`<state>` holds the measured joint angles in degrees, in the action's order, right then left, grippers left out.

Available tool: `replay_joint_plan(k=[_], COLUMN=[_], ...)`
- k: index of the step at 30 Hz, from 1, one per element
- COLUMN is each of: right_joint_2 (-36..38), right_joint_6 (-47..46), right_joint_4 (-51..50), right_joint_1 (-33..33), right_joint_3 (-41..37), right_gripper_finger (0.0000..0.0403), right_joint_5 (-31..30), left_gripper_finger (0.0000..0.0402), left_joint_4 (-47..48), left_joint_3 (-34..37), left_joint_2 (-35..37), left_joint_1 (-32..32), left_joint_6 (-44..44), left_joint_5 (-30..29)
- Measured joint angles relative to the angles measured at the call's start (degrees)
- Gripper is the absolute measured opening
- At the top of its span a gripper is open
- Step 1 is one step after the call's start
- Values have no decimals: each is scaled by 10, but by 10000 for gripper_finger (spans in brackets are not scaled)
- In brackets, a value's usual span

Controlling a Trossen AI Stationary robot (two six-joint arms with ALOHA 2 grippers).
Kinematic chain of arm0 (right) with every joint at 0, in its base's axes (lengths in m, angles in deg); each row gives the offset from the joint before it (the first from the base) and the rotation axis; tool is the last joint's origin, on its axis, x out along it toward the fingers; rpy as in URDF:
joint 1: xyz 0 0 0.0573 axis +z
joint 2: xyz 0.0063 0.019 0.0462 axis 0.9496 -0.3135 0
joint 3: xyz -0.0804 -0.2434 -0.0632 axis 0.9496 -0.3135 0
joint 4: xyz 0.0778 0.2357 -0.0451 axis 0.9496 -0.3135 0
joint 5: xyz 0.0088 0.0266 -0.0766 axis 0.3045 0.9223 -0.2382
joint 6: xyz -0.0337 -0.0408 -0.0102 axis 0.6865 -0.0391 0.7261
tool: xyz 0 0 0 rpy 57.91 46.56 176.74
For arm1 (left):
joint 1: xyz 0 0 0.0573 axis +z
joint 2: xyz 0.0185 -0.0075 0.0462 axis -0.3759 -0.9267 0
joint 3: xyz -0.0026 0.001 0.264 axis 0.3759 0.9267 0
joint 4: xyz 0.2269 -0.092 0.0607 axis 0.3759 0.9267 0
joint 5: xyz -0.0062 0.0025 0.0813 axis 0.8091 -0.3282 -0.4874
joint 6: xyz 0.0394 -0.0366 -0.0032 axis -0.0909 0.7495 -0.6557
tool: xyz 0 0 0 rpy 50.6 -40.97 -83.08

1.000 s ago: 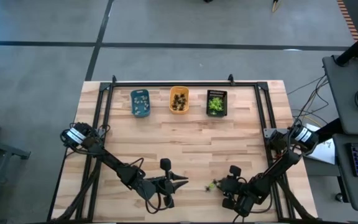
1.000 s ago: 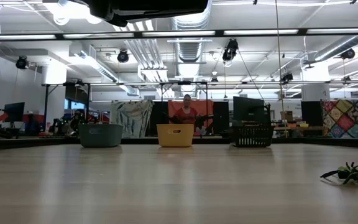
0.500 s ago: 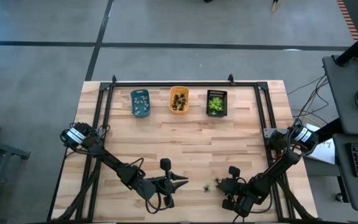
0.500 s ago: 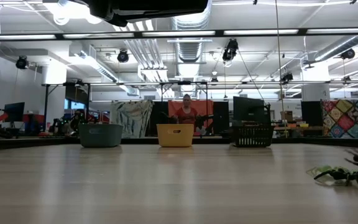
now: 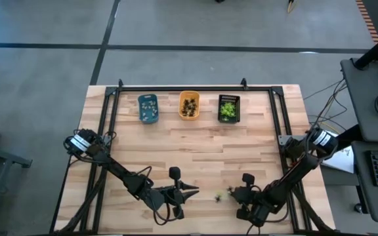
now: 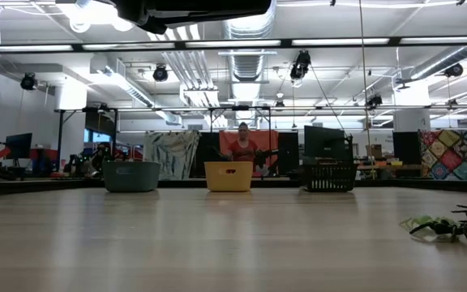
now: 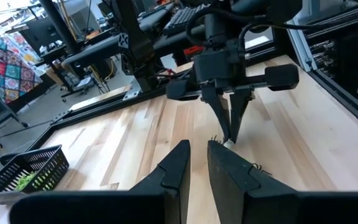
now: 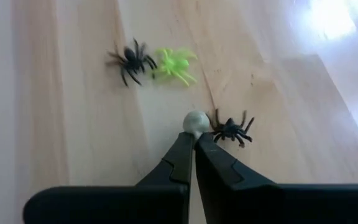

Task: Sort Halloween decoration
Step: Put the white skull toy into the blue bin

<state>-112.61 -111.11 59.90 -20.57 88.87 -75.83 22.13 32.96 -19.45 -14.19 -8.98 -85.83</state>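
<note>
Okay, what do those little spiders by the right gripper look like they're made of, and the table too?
The black spiders and the yellow-green spider look like molded plastic: one flat color each, thin stiff legs, slight sheen. The pale whitish piece pinched at the right gripper tips seems smooth plastic too. The table looks like light planked wood, matte, with visible grain.

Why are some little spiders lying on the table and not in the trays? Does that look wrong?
Yes, a few are loose. A black spider and a yellow-green spider lie side by side on the bare wood, and another black spider sits by the right gripper, whose fingers are shut at a pale whitish piece.
</note>
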Motion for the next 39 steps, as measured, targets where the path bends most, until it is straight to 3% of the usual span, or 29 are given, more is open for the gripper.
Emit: replay_joint_plan(k=[8,13,19,30,39], right_joint_2=[9,11,5,-6,-7], right_joint_6=[0,1,-79,-4,8], right_joint_4=[7,20,21,26,20], right_joint_1=[1,1,-22,-21,-24], right_joint_3=[0,1,0,0,0], right_gripper_finger=[8,8,8,9,68], right_joint_5=[-12,-16,51,-3,11], left_gripper_finger=[39,39,39,39,39], left_joint_4=[-15,-21,-23,-18,-13], left_joint_3=[0,0,0,0,0], left_joint_2=[2,8,20,21,21], left_joint_1=[0,-1,-1,-2,-2], left_joint_6=[-2,-4,-12,-14,-15], left_joint_5=[-3,-38,-46,-46,-46])
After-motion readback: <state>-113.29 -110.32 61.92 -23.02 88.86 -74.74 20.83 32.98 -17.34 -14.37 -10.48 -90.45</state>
